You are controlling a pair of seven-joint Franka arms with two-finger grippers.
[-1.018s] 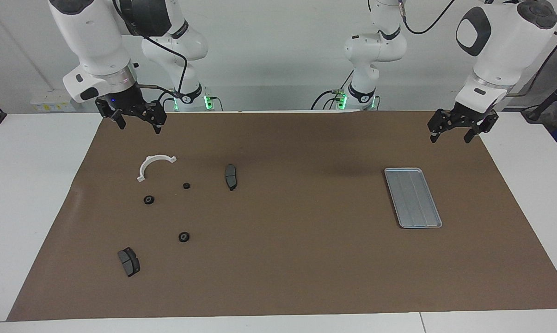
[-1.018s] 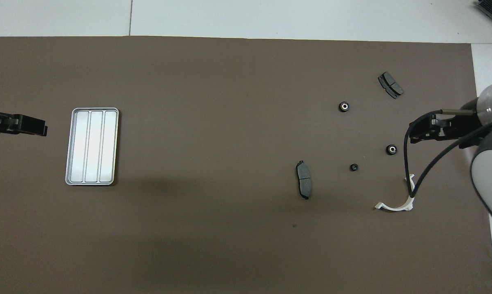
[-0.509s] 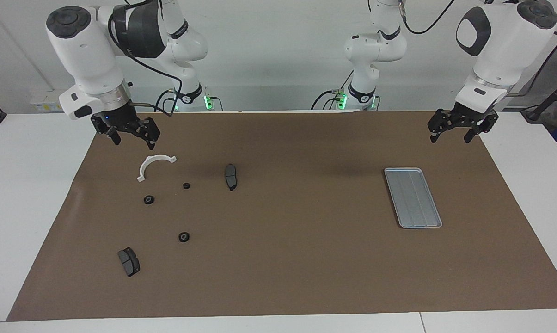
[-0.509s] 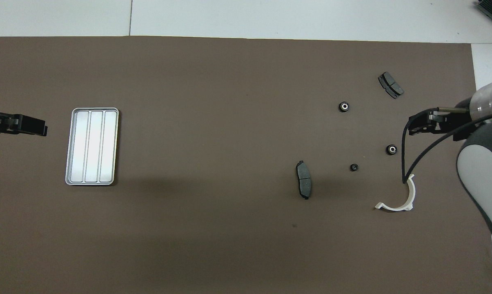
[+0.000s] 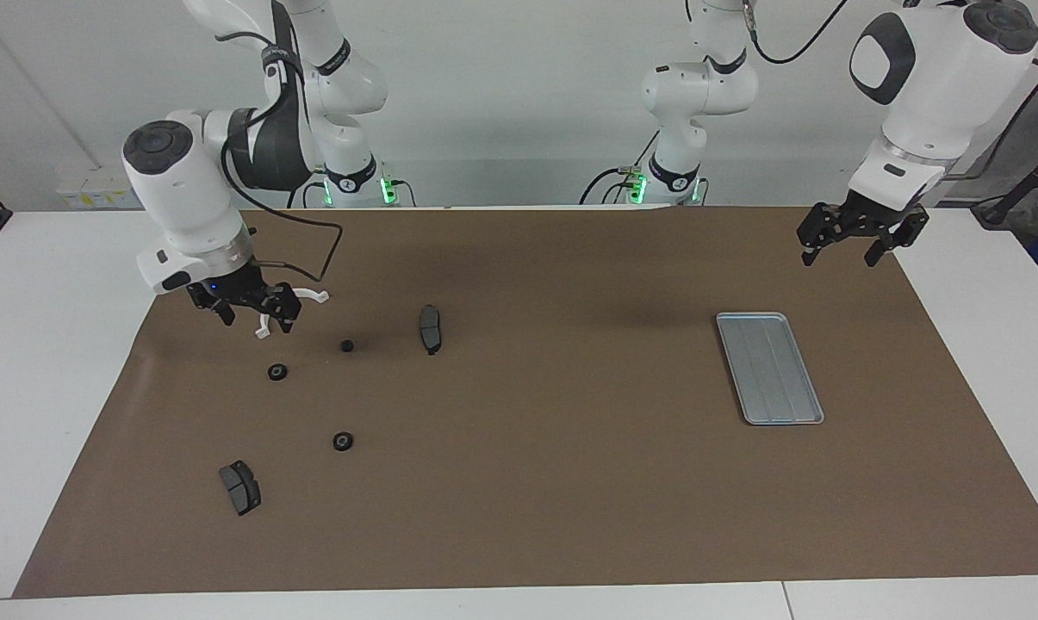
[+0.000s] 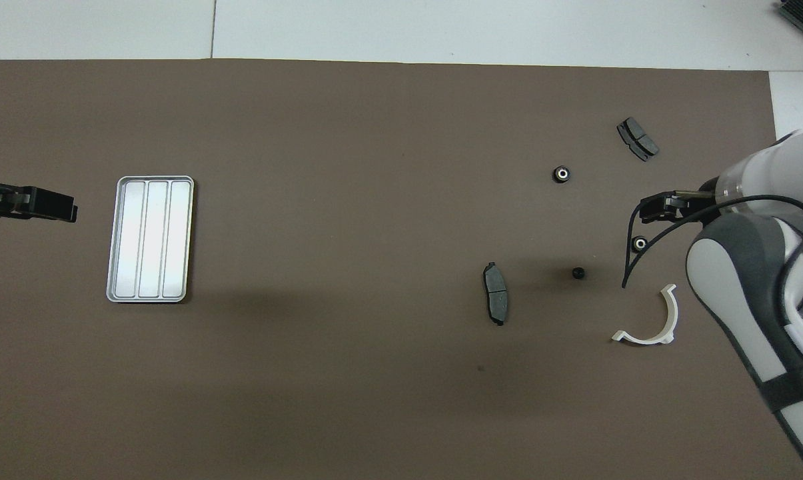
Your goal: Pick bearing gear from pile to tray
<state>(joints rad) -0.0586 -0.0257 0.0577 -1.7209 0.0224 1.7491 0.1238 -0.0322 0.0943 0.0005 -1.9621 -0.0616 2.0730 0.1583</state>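
- Right now the right tool [image 5: 256, 320] hangs above the pile, jaws spread wide, nothing in them.
- Nearest target: small black round bearing gear w/ pale centre [image 6: 638, 244]. In the overhead view it shows at approx 6 o'clock from the tool tips, just beside them; in the facing view at approx 5 o'clock, flat on the mat.
- Gear is round, so no long axis. My read: any jaw heading works; the move is a short shift plus a drop.
- Right arm is far nearer. Left tool [image 5: 839, 257] waits up at its own end, also wide open and empty.
- Flat silver-grey ridged metal tray [image 5: 768, 368] lies well apart from the gear, at the left arm's end, nothing in it.
- Surface: brown mat [image 5: 553, 482] over white worktop [image 5: 45, 362].
- Room: white half-ring bracket [image 6: 648, 323] and a smaller black gear [image 6: 578, 273] sit near but apart from the target, so clearance looks ok.
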